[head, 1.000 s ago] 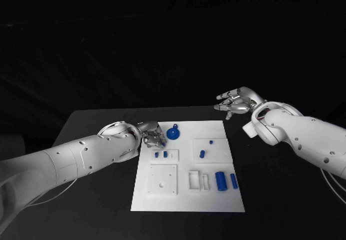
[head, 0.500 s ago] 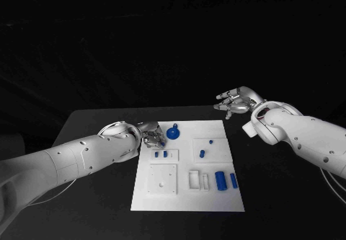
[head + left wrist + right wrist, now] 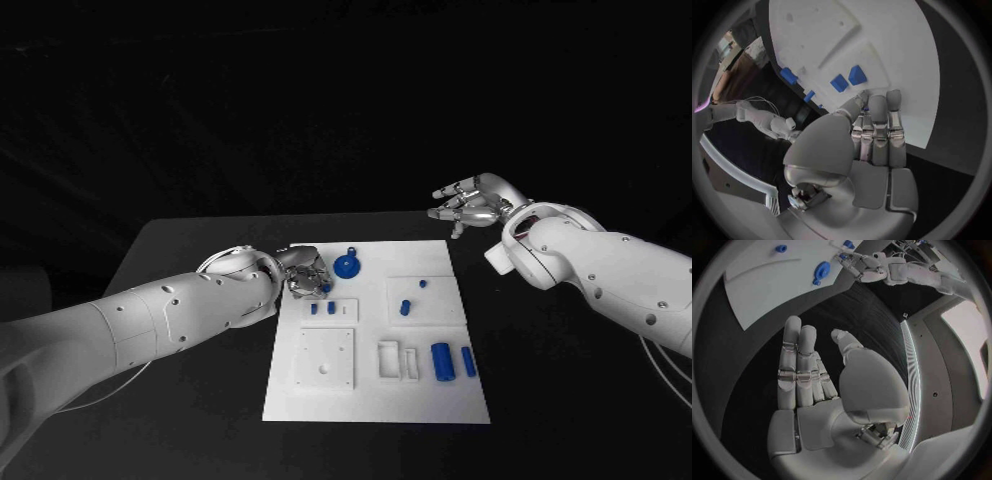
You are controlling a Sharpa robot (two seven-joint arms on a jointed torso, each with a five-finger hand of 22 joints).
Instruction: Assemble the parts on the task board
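The head camera looks down from above at the table [image 3: 188, 250] and white board [image 3: 368, 400]. Each wrist camera sits close behind its own hand, facing along the fingers. All three views share the board.

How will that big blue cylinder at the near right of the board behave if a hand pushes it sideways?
The cylinder lies on its side on the flat board, so it would probably roll rather than slide. It looks like small rigid plastic, likely light. A thinner blue rod lies beside it and might get knocked.
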